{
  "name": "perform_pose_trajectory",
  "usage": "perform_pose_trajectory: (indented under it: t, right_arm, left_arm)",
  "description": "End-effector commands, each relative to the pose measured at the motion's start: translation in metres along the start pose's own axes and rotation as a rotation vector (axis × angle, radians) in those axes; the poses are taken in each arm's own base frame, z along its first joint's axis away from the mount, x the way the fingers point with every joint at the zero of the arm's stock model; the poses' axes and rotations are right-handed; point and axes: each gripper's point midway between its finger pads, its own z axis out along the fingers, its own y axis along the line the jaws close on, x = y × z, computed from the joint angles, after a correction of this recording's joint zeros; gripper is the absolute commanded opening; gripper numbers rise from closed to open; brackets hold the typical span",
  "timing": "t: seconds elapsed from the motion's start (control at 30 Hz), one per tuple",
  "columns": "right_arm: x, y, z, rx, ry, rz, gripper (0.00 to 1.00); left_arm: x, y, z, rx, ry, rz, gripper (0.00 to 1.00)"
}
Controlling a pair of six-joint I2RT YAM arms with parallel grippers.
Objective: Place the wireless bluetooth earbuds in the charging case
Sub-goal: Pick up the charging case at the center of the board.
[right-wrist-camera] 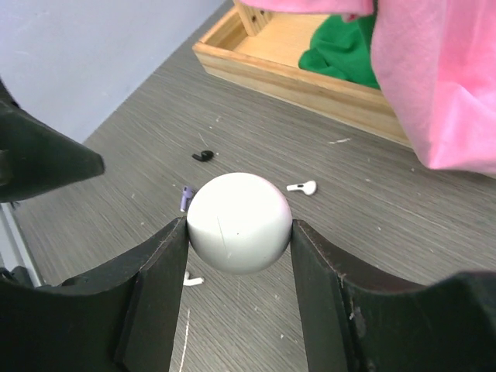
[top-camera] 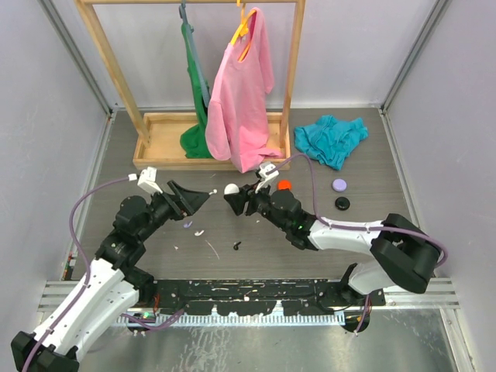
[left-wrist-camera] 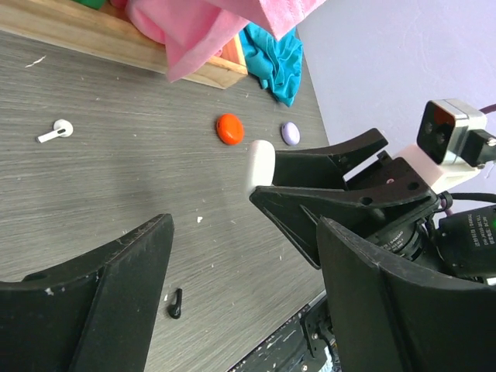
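My right gripper [top-camera: 231,198] is shut on a round white charging case [right-wrist-camera: 239,222], holding it above the table; the case also shows in the top view [top-camera: 231,188] and the left wrist view [left-wrist-camera: 260,164]. My left gripper [top-camera: 203,196] is open and empty, pointing at the case from the left [left-wrist-camera: 244,260]. Loose earbuds lie on the table: a white one [right-wrist-camera: 302,187] [left-wrist-camera: 56,132], a black one [right-wrist-camera: 203,156] [left-wrist-camera: 176,303] [top-camera: 235,246], a lilac one [right-wrist-camera: 185,199] [top-camera: 187,225] and a second white one [right-wrist-camera: 192,280]. No red bud shows.
A red case [top-camera: 284,184], a lilac case [top-camera: 339,184] and a black case [top-camera: 342,203] lie right of the grippers. A wooden rack base [top-camera: 155,159] with pink and green garments stands behind. A teal cloth [top-camera: 332,139] lies at the back right.
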Motion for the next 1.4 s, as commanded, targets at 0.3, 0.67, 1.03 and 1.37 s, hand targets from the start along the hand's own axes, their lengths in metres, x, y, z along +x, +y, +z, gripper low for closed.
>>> perform_pose_trajectory:
  t: [0.3, 0.67, 1.03, 1.37]
  right_arm:
    - [-0.023, 0.037, 0.008, -0.16, -0.119, 0.004, 0.56]
    - [-0.021, 0.048, 0.007, -0.218, -0.126, 0.008, 0.56]
    - [-0.025, 0.055, 0.005, -0.259, -0.145, 0.009, 0.56]
    - [-0.03, 0.058, 0.003, -0.273, -0.167, 0.009, 0.56]
  left_arm:
    - [-0.006, -0.032, 0.016, 0.148, 0.003, 0.004, 0.69]
    - [0.002, -0.038, 0.029, 0.163, 0.045, -0.002, 0.57]
    - [0.014, -0.04, 0.038, 0.17, 0.081, 0.014, 0.53]
    - [0.019, -0.04, 0.04, 0.169, 0.096, 0.029, 0.39]
